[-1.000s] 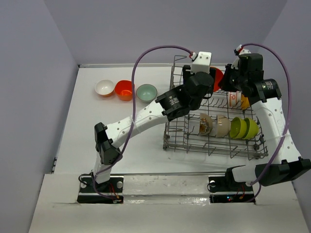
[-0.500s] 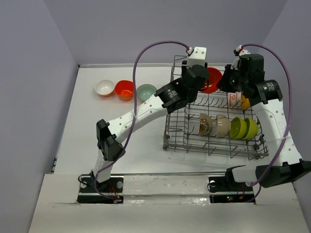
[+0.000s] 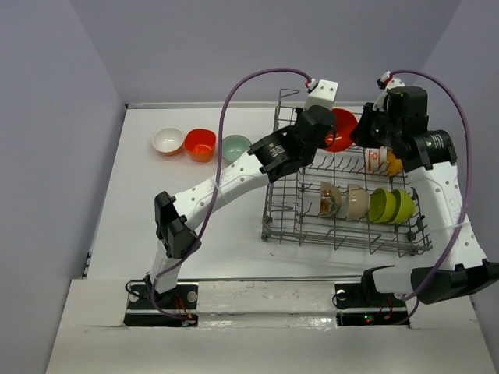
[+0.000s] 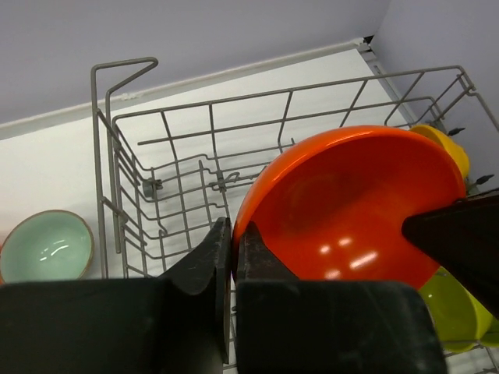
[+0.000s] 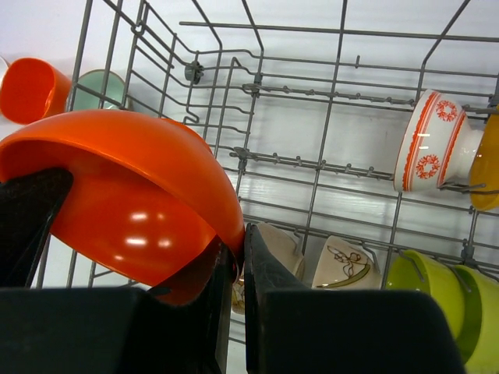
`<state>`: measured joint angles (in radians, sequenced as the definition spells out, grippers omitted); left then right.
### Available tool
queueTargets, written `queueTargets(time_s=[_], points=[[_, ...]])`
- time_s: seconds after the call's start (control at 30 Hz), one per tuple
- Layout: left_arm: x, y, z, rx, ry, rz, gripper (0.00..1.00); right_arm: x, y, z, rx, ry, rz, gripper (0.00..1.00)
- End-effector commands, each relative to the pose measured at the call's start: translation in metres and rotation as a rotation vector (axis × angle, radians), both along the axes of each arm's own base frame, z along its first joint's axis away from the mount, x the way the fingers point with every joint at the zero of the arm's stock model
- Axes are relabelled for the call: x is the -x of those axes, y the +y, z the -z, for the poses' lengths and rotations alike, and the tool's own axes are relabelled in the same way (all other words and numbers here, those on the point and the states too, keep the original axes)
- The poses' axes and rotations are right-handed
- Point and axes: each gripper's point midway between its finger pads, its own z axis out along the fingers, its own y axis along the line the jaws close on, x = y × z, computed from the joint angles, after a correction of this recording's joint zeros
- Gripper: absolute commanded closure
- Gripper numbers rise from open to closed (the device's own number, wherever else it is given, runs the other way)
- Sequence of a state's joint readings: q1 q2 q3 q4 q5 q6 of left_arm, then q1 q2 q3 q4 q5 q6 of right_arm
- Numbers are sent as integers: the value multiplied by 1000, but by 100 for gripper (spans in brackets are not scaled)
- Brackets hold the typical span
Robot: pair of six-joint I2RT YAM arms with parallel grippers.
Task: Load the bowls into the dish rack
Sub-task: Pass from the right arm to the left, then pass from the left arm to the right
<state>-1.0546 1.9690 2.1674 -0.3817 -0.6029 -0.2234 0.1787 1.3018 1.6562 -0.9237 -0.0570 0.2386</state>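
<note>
A red-orange bowl (image 3: 341,128) hangs tilted over the far left part of the grey wire dish rack (image 3: 343,234). My left gripper (image 3: 329,137) is shut on its rim, which shows in the left wrist view as the bowl (image 4: 359,202) pinched between the left gripper (image 4: 232,234) jaws. My right gripper (image 3: 360,132) is shut on the opposite rim; there the bowl (image 5: 132,187) edge sits in the right gripper (image 5: 238,245). In the rack stand a white red-patterned bowl (image 5: 433,140), a yellow one (image 4: 444,144), lime green ones (image 3: 390,205) and cream ones (image 3: 343,200).
On the table left of the rack lie a white bowl (image 3: 168,140), a red-orange bowl (image 3: 199,144) and a pale teal bowl (image 3: 234,148), the last partly behind my left arm. The rack's tall wire wall (image 4: 125,156) stands between them and the grippers.
My left gripper has swung a little toward the back of the rack and closed its jaws on the red-orange bowl's rim. The right gripper has kept its grip.
</note>
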Motion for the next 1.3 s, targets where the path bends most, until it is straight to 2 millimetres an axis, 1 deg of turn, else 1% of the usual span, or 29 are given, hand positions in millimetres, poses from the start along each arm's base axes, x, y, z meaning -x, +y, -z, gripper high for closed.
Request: queueTargets(time_s=[0.0, 0.03, 0.07, 0.1, 0.13, 0.23, 0.27, 0.33, 0.37, 0.47, 0.7, 0.83, 1.07, 1.2, 1.27], points=[[-7, 6, -31, 117, -37, -25, 100, 11, 5, -44, -50, -142, -27, 94], [-7, 6, -31, 117, -31, -18, 100, 11, 4, -42, -46, -143, -23, 92], [-5, 3, -31, 130, -19, 3, 100, 13, 3, -48, -47, -173, -18, 89], [-5, 2, -30, 133, -12, 9, 100, 13, 2, -48, -45, -180, -15, 88], [-6, 5, -32, 139, -9, 10, 100, 13, -1, -43, -36, -176, -3, 87], [-3, 3, -31, 156, 10, 45, 100, 13, -5, -44, -24, -193, 13, 84], [-2, 1, -31, 162, 20, 66, 100, 11, -6, -41, -20, -195, 23, 80], [-1, -1, -31, 173, 37, 82, 100, 12, -8, -43, -18, -207, 30, 77], [0, -2, -29, 179, 50, 100, 100, 11, -8, -42, -19, -213, 30, 73], [4, -5, -29, 195, 74, 130, 100, 12, -9, -45, -20, -238, 31, 70], [14, -11, -36, 241, 108, 212, 100, 11, -11, -45, -12, -248, 41, 69], [19, -15, -37, 248, 120, 241, 100, 8, -8, -44, -19, -248, 30, 69], [28, -19, -39, 263, 137, 296, 100, -1, -9, -37, -5, -231, 38, 70], [34, -23, -40, 273, 149, 332, 100, -3, -8, -33, -1, -219, 37, 70], [38, -25, -43, 283, 153, 357, 100, -5, -15, -31, 19, -221, 70, 71]])
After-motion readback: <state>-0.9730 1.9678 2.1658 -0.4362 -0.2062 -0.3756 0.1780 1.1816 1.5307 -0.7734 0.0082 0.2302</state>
